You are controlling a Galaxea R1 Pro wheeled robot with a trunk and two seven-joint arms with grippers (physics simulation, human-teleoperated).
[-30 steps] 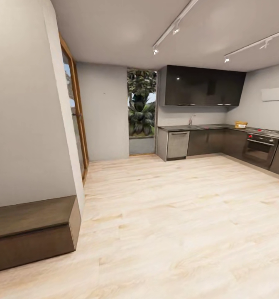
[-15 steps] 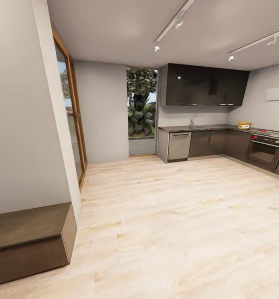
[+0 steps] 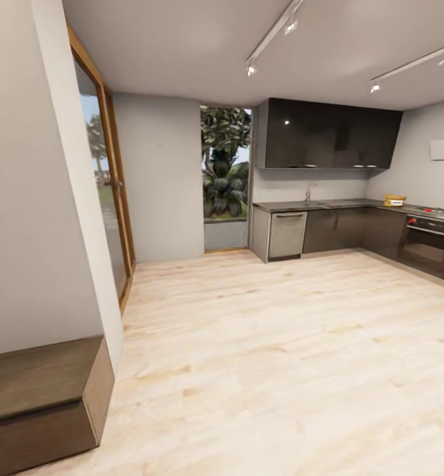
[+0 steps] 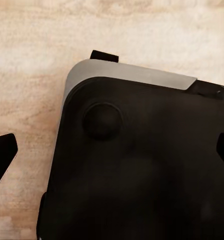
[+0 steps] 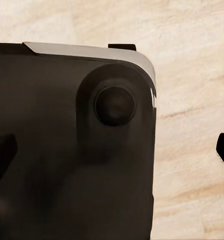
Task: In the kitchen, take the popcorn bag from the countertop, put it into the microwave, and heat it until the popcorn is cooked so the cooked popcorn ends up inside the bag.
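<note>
Floor (image 3: 281, 344) of pale wood is spread over lower frame | countertop (image 3: 328, 204) is seen at right of centre — on dark cabinets | popcorn bag (image 3: 394, 199) is set on it, far right edge | left gripper (image 4: 112, 155) and right gripper (image 5: 112, 155) are held spread over robot base, nothing grasped

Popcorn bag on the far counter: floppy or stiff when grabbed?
Too small to judge firmly. The popcorn bag reads as a squat tan shape on the countertop, so probably tip-resistant. If it is soft sacking, expect it to deform and feel light.
</note>
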